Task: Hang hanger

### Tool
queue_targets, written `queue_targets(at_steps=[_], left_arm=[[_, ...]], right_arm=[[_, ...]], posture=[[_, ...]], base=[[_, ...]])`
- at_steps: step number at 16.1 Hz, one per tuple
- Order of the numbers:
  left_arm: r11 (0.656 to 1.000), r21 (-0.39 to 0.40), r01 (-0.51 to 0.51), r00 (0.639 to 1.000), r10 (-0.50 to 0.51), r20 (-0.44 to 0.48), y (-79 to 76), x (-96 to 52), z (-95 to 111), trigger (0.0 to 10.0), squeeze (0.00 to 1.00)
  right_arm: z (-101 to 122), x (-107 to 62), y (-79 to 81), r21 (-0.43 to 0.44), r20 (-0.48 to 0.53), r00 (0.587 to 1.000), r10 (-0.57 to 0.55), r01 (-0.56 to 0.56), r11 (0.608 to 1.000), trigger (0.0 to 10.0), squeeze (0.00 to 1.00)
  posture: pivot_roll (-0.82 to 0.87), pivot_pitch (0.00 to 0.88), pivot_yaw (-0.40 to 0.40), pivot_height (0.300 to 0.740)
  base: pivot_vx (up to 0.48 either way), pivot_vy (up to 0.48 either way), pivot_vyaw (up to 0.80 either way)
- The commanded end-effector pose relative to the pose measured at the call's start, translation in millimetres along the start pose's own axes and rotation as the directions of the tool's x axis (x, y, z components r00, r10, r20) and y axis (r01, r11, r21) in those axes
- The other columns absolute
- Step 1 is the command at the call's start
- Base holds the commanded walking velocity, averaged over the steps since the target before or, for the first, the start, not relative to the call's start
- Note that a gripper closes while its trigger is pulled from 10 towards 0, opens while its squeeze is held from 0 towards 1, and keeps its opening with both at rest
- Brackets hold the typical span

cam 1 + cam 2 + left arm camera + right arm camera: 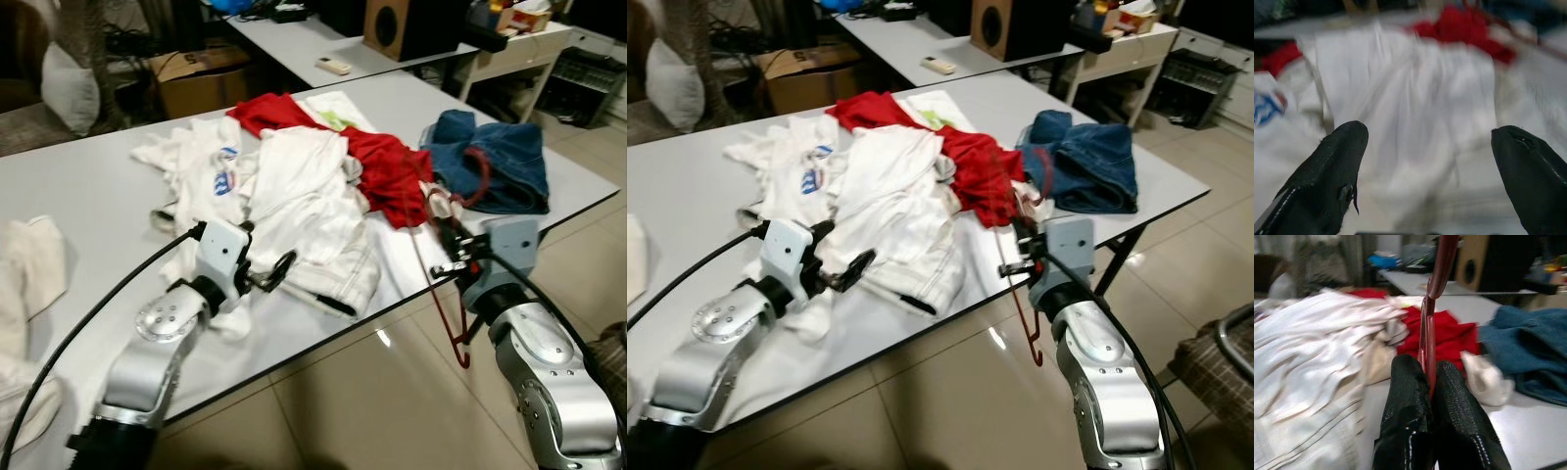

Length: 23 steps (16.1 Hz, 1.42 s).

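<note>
on the grey table (88, 196), from left to right: a pale cloth (29, 259) lies at the far left edge, apart from the main heap. next comes a white shirt with a blue print (211, 166), then a larger white garment (309, 211) spread toward the near edge, with a dark strip along its hem.

left gripper (277, 271): it hovers low over the near part of the white garment, its silver arm reaching in from the lower left with a black cable trailing behind. in the left wrist view its fingers (1332, 171) stand wide apart, released, with nothing between them and the blurred white cloth beyond.

centre: a red garment (382, 171) runs from the far side of the heap toward the right, partly under the white clothes.

right gripper (1019, 257): it sits at the near right edge of the table. in the right wrist view its fingers (1405, 411) are clenched on the thin dark-red bar of the hanger (453, 323). the hanger's upper end rises over the red garment and jeans, while its lower part hangs down past the table edge, above the tiled floor (372, 411).

right: blue jeans (500, 162) lie crumpled near the table's right corner. behind, a second table (294, 39) carries a remote (335, 66) and a speaker (387, 24).
</note>
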<state>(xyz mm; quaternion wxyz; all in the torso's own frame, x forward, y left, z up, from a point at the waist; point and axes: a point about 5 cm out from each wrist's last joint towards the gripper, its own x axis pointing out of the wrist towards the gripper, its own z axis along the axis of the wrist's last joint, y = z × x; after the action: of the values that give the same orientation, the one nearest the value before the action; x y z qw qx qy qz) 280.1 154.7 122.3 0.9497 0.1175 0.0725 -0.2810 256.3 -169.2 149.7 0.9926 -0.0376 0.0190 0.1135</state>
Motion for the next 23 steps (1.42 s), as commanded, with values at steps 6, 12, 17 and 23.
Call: queue_targets(at_steps=[6,12,17,23], left_arm=[[0.996,0.037,0.086,0.978,-0.077,-0.192,3.2,-7.0,-13.1,6.8,0.56],[0.990,0.112,0.086,0.954,-0.050,-0.294,9.2,-10.5,-18.7,0.0,0.27],[0.989,0.118,0.084,0.953,-0.045,-0.300,12.9,-11.7,-18.0,0.0,0.01],[0.988,0.094,0.125,0.953,-0.093,-0.289,7.1,-10.7,-17.2,0.0,0.00]], right_arm=[[0.1,-3.1,1.9,-0.049,-0.032,0.995,0.090,-0.092,0.995,10.0,0.00],[1.6,-3.1,1.2,-0.062,-0.029,0.994,0.108,-0.110,0.992,10.0,0.00],[2.8,-1.5,1.2,-0.066,-0.025,0.993,0.116,-0.117,0.991,10.0,0.00],[3.3,-1.0,1.0,-0.068,-0.021,0.992,0.123,-0.124,0.990,10.0,0.00]], posture=[[-0.11,0.019,0.020,0.740],[-0.11,0.014,0.020,0.740],[-0.11,0.008,0.018,0.740],[-0.11,0.008,0.018,0.740]], base=[[0.000,0.000,0.00],[0.000,0.000,0.00],[0.000,0.000,0.00],[0.000,0.000,0.00]])
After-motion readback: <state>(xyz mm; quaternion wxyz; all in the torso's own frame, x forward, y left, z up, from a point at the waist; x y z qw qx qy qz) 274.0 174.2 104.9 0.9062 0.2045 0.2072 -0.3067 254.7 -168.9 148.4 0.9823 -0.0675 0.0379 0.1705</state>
